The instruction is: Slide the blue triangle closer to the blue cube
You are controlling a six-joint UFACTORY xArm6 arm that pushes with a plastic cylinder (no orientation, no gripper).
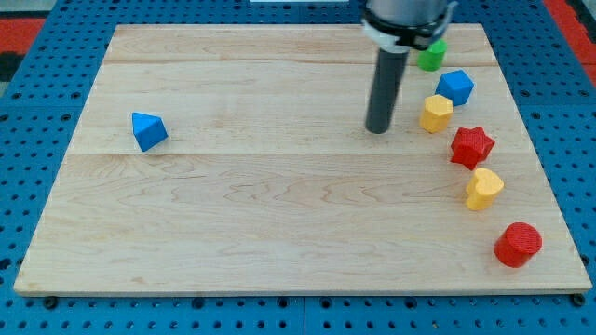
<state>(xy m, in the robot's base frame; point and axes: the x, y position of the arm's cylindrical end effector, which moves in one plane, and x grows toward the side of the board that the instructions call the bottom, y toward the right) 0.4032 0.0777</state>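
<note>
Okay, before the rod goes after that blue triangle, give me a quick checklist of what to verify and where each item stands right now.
1. Blue triangle located: ok, alone at the view's left.
2. Blue cube located: ok, upper right, beside the green block.
3. My tip visible: ok, left of the yellow block, apart from it.
4. My tip on the triangle's far side for pushing right: not ok, it sits between triangle and cube.
5. Board between triangle and cube free of blocks: ok.
6. Room beside the cube: not ok, the yellow block crowds it; the red star lies below.
</note>
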